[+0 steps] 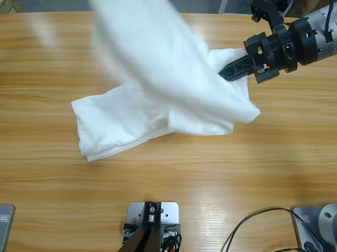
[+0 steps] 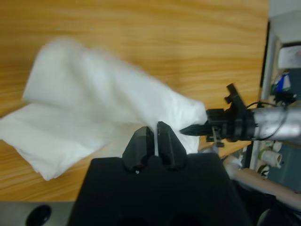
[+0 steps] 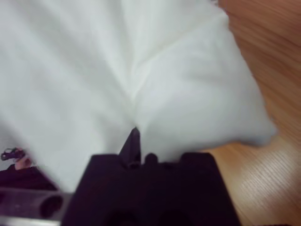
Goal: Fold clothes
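A plain white shirt [image 1: 158, 98] lies crumpled on the wooden table [image 1: 44, 199]. One part of it rises in a blurred sheet toward the top of the high view. In the left wrist view my left gripper [image 2: 155, 129] is shut on a thin fold of the shirt [image 2: 84, 113], held well above the table. That gripper is out of frame in the high view. My right gripper [image 1: 224, 73] reaches in from the upper right, shut on the shirt's right edge. The right wrist view shows it [image 3: 135, 134] pinching white fabric [image 3: 178, 84]. It also appears in the left wrist view [image 2: 186, 130].
Bare wood surrounds the shirt on the left, right and front. Black cables [image 1: 253, 234] loop at the bottom right. The table's far edge [image 1: 50, 12] runs along the top. Shelves with clutter [image 2: 282, 84] stand beyond the table end.
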Robot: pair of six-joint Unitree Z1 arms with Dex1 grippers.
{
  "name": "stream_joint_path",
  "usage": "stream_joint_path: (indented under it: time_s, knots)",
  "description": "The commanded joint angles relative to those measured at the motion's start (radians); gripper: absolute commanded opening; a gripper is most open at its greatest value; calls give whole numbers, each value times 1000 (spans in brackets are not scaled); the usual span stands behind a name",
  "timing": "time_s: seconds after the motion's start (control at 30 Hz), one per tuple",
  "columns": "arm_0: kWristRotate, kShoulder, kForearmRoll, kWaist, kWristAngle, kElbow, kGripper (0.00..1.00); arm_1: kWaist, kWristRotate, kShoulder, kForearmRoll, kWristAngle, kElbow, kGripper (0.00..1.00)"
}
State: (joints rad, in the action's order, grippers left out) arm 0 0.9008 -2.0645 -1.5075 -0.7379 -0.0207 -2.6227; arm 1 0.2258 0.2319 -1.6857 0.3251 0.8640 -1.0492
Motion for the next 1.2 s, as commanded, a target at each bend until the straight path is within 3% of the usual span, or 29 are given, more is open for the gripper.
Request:
stream_joint_path:
  time_s: [0.03,0.13,0.27,0.43,0.57,0.77,0.9,1.2]
  knots:
    - [31,185,-1,9,2,360,0,119,67,-117,14,-54,-129,0]
    - [35,263,63,22,3,508,0,157,85,-148,14,-72,-162,0]
    - [26,406,155,104,17,733,0,159,90,-153,45,-75,-228,0]
    - [5,492,251,129,38,939,0,191,44,-110,308,-107,-545,0]
    - [-3,492,279,129,42,956,0,212,1,-102,472,-132,-711,0]
    - [1,500,320,138,40,1012,0,361,38,-142,499,-128,-821,0]
    - [-13,512,331,191,39,1038,0,492,76,-203,513,-134,-933,0]
    - [-77,685,383,470,137,1223,0,550,103,-352,539,-132,-1112,0]
